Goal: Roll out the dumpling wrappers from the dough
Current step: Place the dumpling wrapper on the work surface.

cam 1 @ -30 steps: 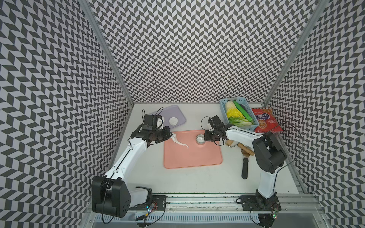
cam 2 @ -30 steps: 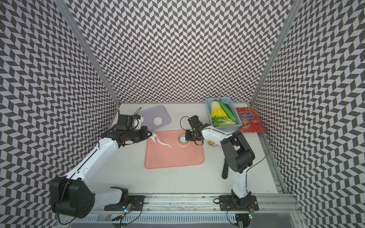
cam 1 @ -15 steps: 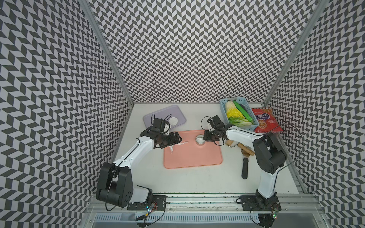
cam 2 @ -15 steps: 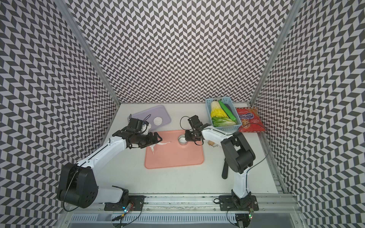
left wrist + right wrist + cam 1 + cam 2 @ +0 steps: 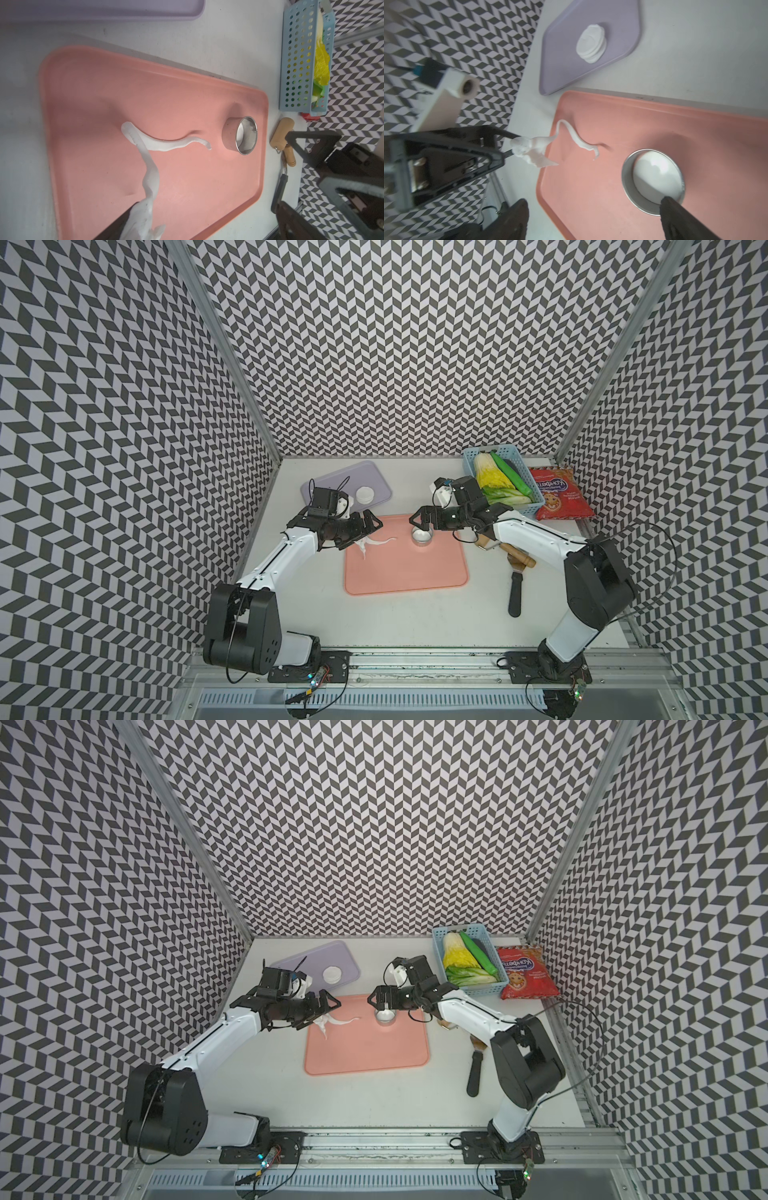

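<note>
I see both claws spread: the left claw has a ragged white dough strip stuck to one finger, seemingly scrap for clearing, and the right claw hovers over the round steel ring cutter.

My dough is a ragged white strip on the pink mat, dumpling wrappers stacked flat on the lilac tray.
</note>
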`<state>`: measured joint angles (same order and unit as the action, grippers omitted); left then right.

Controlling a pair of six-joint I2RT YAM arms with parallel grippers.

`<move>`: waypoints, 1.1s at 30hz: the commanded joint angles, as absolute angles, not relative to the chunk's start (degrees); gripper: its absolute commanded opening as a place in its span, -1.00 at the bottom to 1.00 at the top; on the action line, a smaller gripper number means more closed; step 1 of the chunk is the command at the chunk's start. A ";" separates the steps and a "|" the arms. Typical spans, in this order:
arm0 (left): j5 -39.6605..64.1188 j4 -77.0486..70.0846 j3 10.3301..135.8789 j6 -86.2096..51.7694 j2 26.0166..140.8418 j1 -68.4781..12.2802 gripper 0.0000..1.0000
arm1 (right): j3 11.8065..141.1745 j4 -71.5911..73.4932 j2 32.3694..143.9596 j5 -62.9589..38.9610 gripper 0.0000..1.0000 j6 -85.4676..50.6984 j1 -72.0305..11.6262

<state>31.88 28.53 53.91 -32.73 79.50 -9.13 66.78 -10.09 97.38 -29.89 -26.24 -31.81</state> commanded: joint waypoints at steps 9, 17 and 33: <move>40.97 22.77 51.37 -43.24 77.60 -7.48 1.00 | 62.94 8.44 98.30 -35.69 1.00 -25.64 -40.98; 43.95 18.94 48.58 -49.19 74.47 -7.10 1.00 | 64.88 12.87 102.96 -30.92 1.00 -28.63 -45.67; 49.19 15.29 45.45 -53.82 71.19 -5.80 1.00 | 69.75 16.85 110.26 -25.37 1.00 -32.38 -49.50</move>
<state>47.55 17.37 45.98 -53.28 72.79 -6.31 68.03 13.89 108.60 -27.07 -31.57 -48.73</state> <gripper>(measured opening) 0.994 0.999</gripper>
